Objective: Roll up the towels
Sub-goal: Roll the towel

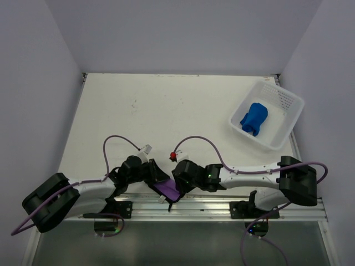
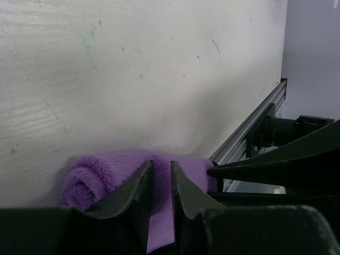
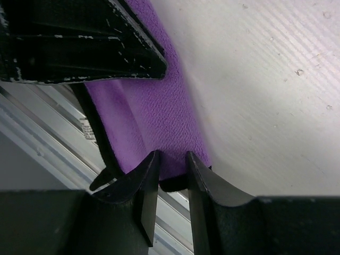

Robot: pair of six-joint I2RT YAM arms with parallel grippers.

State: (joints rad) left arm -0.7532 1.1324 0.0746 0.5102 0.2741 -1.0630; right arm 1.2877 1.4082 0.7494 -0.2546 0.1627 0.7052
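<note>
The purple towel [image 1: 168, 190] lies at the table's near edge, between my two grippers. In the left wrist view it [image 2: 93, 180] is rolled up at its left end. My left gripper [image 2: 161, 166] has its jaws nearly closed, pinching the purple cloth. My right gripper [image 3: 171, 163] is slightly open at the towel's dark-trimmed end [image 3: 154, 117], just over the rail. In the top view the left gripper [image 1: 157, 176] and the right gripper [image 1: 177, 183] almost meet. The blue towel [image 1: 254, 118] lies rolled in the white basket.
The white perforated basket [image 1: 285, 102] stands at the far right of the table. An aluminium rail [image 1: 188, 206] runs along the near edge, right beside the purple towel; it also shows in the left wrist view [image 2: 249, 133]. Purple cables arc over both arms.
</note>
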